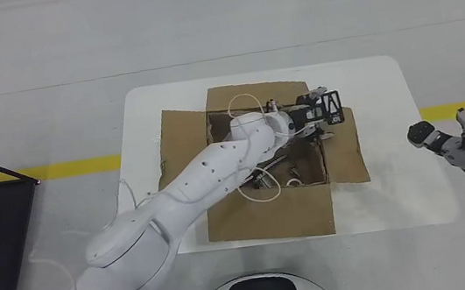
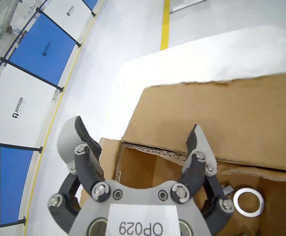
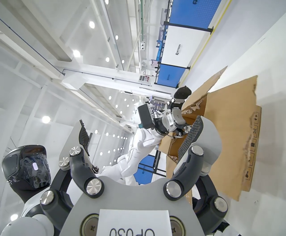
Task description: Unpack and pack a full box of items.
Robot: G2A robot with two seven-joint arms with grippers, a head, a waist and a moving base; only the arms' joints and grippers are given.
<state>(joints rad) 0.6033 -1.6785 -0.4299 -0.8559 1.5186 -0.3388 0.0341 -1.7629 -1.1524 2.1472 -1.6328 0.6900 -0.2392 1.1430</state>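
The left end effector [image 2: 136,134] hangs with its fingers spread over the torn corrugated cardboard box [image 2: 223,116], where a flat metal ring [image 2: 235,202] lies. The right end effector [image 3: 140,127] gapes empty beside the white tabletop [image 1: 390,204].

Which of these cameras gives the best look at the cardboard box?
The top view: it takes in the whole cardboard box, open, four flaps spread out. The left wrist view gives one inside corner and a flap; the right wrist view gives an outer wall from the side.
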